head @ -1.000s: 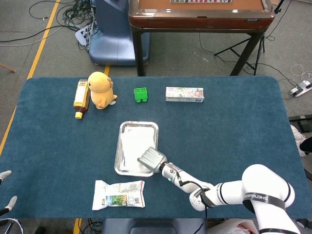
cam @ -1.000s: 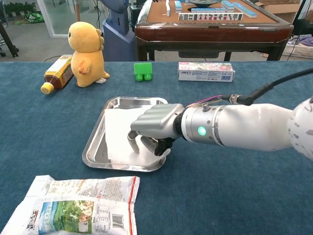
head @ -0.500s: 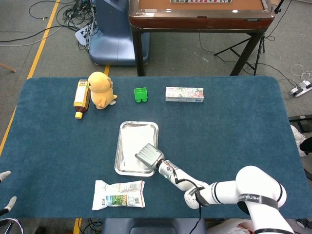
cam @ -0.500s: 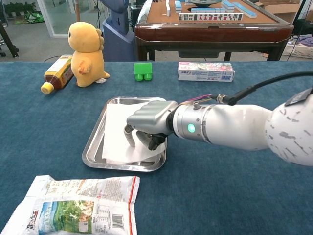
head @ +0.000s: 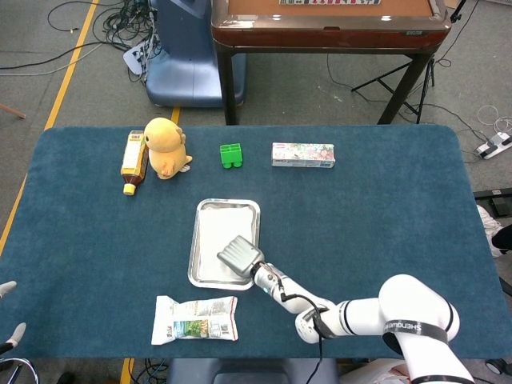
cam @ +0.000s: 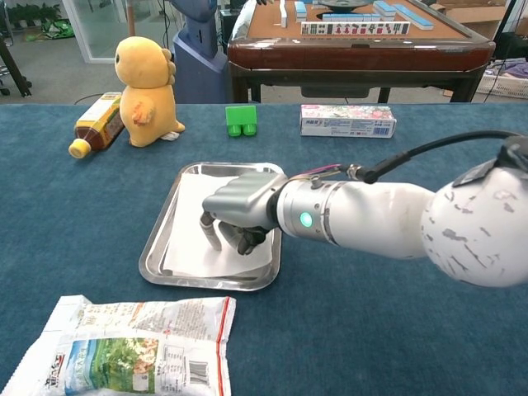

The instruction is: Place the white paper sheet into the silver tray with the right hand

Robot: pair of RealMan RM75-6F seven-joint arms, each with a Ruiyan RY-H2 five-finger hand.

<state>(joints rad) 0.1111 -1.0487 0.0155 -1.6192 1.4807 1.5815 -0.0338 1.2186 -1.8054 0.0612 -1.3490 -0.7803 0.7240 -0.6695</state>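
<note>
Sheet: white paper sheet point(cam: 194, 239) is lying flat inside the shallow silver metal tray point(cam: 158, 247), covering most of its floor.
Right hand: grey-backed robot hand point(cam: 238, 211) is reaching over the tray, curled fingertips point(cam: 214, 239) pressing down on the sheet; not gripping it.
Left hand: only pale fingertips point(head: 11, 330) are showing at the head view's left edge; whether they are apart, I cannot tell.
Nearby: printed snack bag point(cam: 124, 346) is lying just before the tray.

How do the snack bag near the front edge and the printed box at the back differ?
The snack bag is a crinkled, flat white pouch with a green picture; the printed box is a rigid, narrow carton with a floral print. The bag lies near the front edge, on the near side of the silver tray; the box sits at the far edge, beyond it. Both lie flat on the blue cloth, untouched by the right hand.
</note>
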